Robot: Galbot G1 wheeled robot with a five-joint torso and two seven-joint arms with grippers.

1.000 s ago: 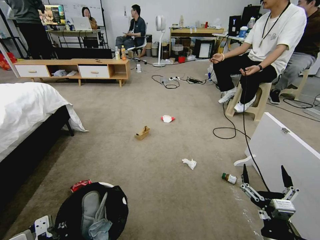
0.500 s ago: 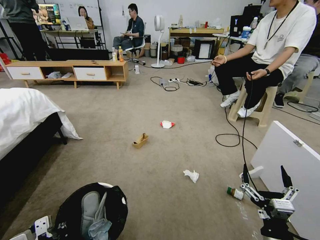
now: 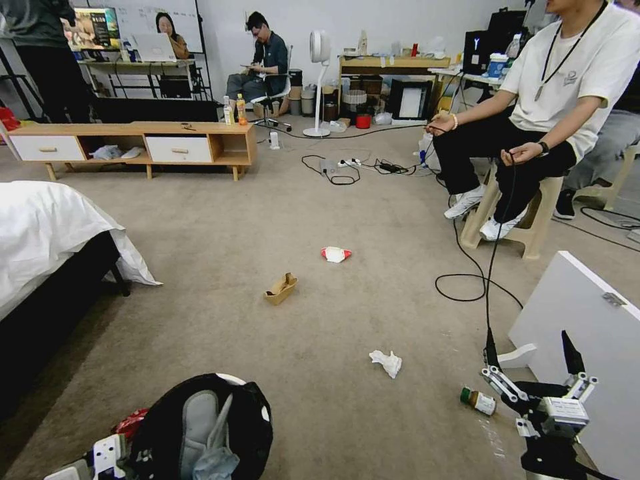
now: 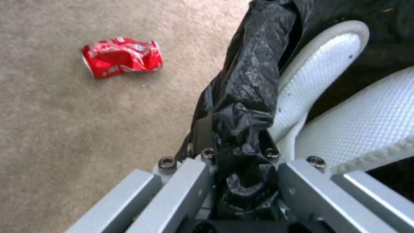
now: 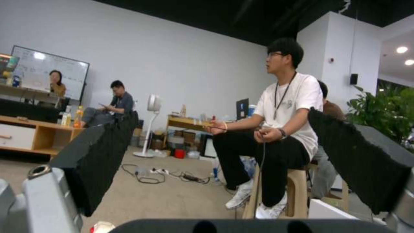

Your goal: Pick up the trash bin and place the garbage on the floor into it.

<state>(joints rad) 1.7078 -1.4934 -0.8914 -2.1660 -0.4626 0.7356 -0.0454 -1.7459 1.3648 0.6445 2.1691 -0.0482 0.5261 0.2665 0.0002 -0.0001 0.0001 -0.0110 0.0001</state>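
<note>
The trash bin [image 3: 200,427], lined with a black bag and showing its grey flap, hangs at the bottom left of the head view. My left gripper [image 3: 100,460] is shut on its rim; the left wrist view shows the fingers [image 4: 181,181] clamping the bag-covered edge [image 4: 245,106]. A crushed red can [image 4: 123,56] lies on the carpet beside the bin [image 3: 130,422]. More garbage lies ahead: a white tissue [image 3: 387,363], a small bottle [image 3: 478,401], tan cardboard [image 3: 281,288] and a red-and-white packet [image 3: 335,254]. My right gripper [image 3: 530,343] is open and empty, just right of the small bottle.
A bed [image 3: 40,233] stands at the left and a white board [image 3: 587,320] leans at the right. A black cable [image 3: 467,280] loops across the beige floor [image 3: 267,220] toward a seated person's stool [image 3: 533,227]. A low wooden cabinet [image 3: 133,133] stands at the back.
The whole head view has shifted: the litter now sits lower and closer. The red can shows again left of the bin. My left gripper has moved slightly; the right keeps its pose.
</note>
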